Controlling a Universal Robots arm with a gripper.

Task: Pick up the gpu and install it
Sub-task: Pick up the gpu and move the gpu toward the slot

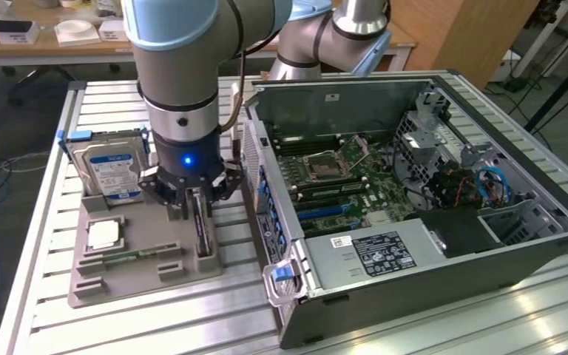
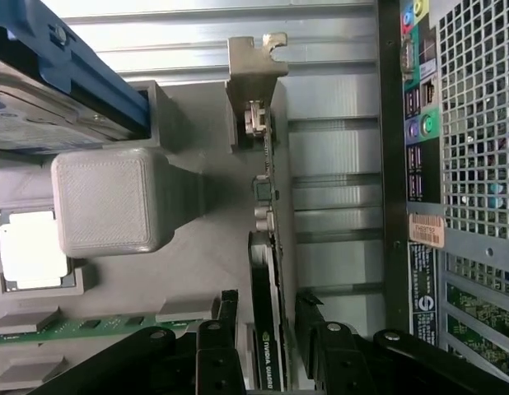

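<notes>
Along the tray's edge nearest the computer case, the gpu stands on its long edge in a slot, so that it shows as a thin dark strip. The grey moulded tray lies on a slatted metal table.

The robot arm comes straight down over the card. Its gripper is partly open, with one black finger on each side of the card. In the wrist view a sliver of tray shows between each finger and the gpu, so nothing is grasped. In the exterior view the gripper hides the card's upper end. The card's lower edge is sunk in the slot.

From the wrist camera the card's silver bracket sits at the end away from the fingers. The other end runs out of frame between them, and the white lettering on its top edge is cut off.

At the tray's corner on the exterior view's left, a silver hard drive with a blue-white label stands upright. A square processor chip lies flat by the tray's left edge, and a slim green memory stick lies just beyond it toward the tray's near edge. In the wrist view the drive is cropped at the corner.

The case lies open on its side. Its circuit board and cables are visible, but the finer parts are hard to make out.
</notes>
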